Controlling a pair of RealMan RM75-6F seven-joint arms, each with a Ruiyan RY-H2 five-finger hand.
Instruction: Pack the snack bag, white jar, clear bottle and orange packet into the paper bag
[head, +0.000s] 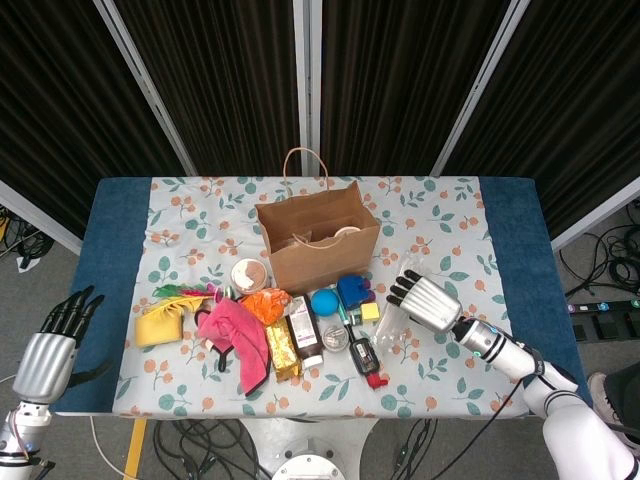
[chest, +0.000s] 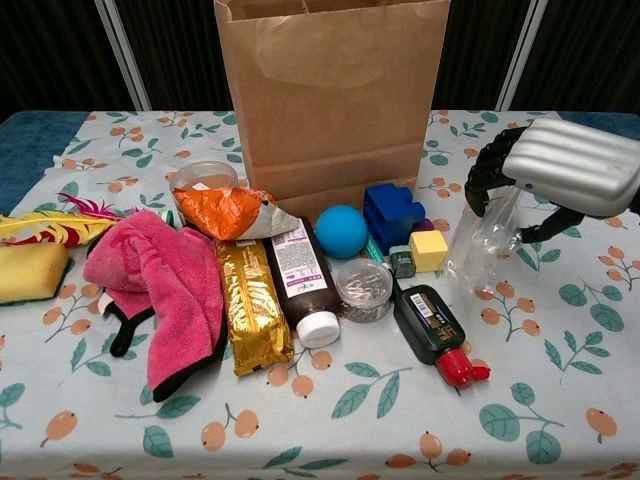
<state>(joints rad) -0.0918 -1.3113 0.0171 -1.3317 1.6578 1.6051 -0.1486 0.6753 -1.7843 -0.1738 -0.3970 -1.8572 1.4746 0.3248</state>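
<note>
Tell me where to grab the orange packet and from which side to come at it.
Grip the orange packet across its puffy middle, coming from above with the left hand, probably. It lies flat beside the pink cloth, its white end pointing to the right, and the paper bag blocks the far side. The dark bottle crowds its near edge.

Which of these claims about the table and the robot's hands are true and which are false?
1. The right hand holds the clear bottle. True.
2. The paper bag lies flat on its side. False: it stands upright, open at the top.
3. The orange packet lies on the table in front of the bag. True.
4. The left hand grips the pink cloth. False: it hangs off the table's edge, holding nothing.
5. The blue ball sits inside the bag. False: it rests on the table.
</note>
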